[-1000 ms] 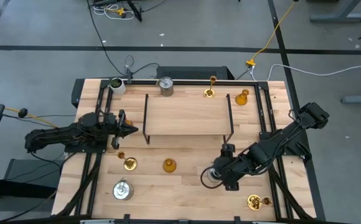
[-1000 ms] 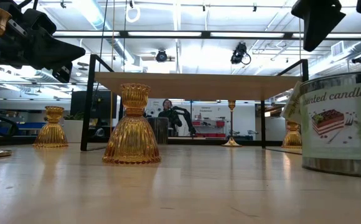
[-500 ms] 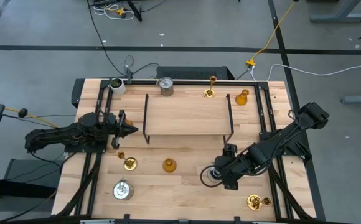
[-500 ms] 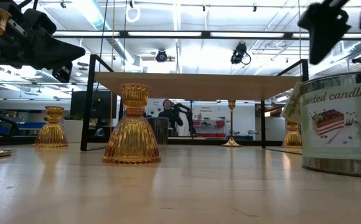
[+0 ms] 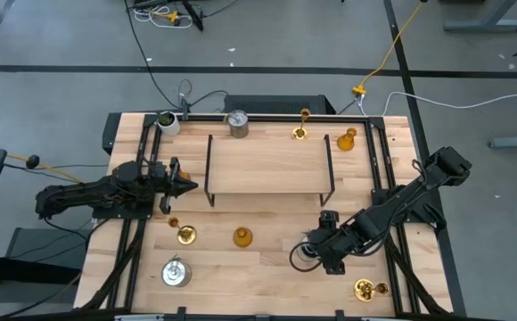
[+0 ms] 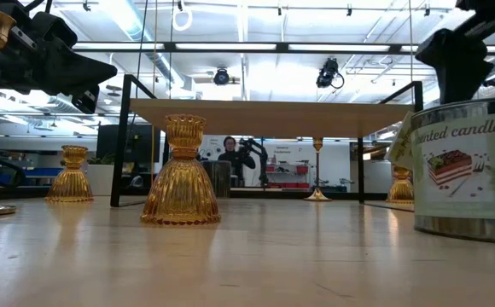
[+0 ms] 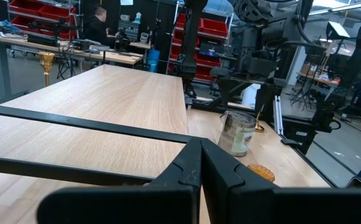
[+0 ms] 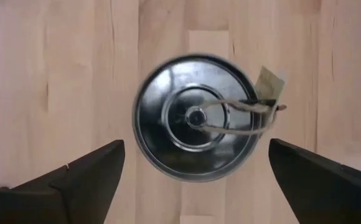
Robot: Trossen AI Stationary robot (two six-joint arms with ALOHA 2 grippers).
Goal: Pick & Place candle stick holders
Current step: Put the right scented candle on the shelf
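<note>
My right gripper (image 5: 315,253) is open and points down over a silver-grey can-shaped holder (image 5: 304,257) at the table's near right. In the right wrist view its fingers (image 8: 87,177) stand on either side of the can's round lid (image 8: 196,117), which has a tag on a string; they touch nothing. The low view shows the gripper (image 6: 462,60) just above the can (image 6: 468,166). My left gripper (image 5: 184,185) is shut and empty, level at the rack's left side. An amber holder (image 5: 242,236) and a gold holder (image 5: 184,234) stand on their bases near the front.
The wooden rack with black wire sides (image 5: 267,165) fills the table's middle. Behind it stand a silver can (image 5: 237,122), a gold holder (image 5: 301,132), an amber holder (image 5: 347,140) and a whitish cup (image 5: 167,122). Near the front edge stand another silver can (image 5: 176,273) and a gold holder (image 5: 365,288).
My right gripper has come down over the silver can at the near right and has shifted a little toward the table's right and near edges. The can has stayed where it was.
</note>
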